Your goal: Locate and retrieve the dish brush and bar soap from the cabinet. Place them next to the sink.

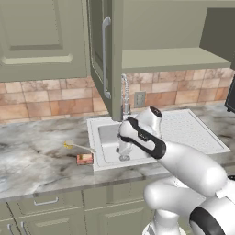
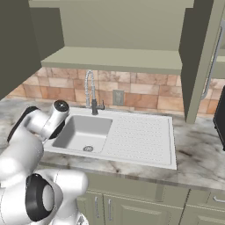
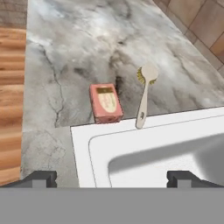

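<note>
The dish brush (image 3: pixel 144 98) lies on the marble counter, its yellow-tan head away from the sink (image 3: pixel 83 144) and its handle tip resting on the white rim. Just beside it sits the bar soap (image 3: pixel 105 103), flat on the counter near the basin's corner. From the left base camera both show left of the sink (image 1: pixel 94 133): the brush (image 1: pixel 78 147) and the soap (image 1: pixel 84 159). My gripper (image 3: pixel 111 178) hangs over the basin's left part, open, with nothing between its fingertips (image 3: pixel 41 177). The cabinet (image 1: pixel 170 59) stands open above, its shelf bare.
A chrome faucet (image 1: pixel 125 94) rises behind the basin, close to my arm. The open cabinet door (image 1: pixel 104 55) juts out above the sink's left side. A dark appliance (image 2: pixel 219 118) stands at the far right. Drawers (image 1: pixel 46 202) run below the counter edge.
</note>
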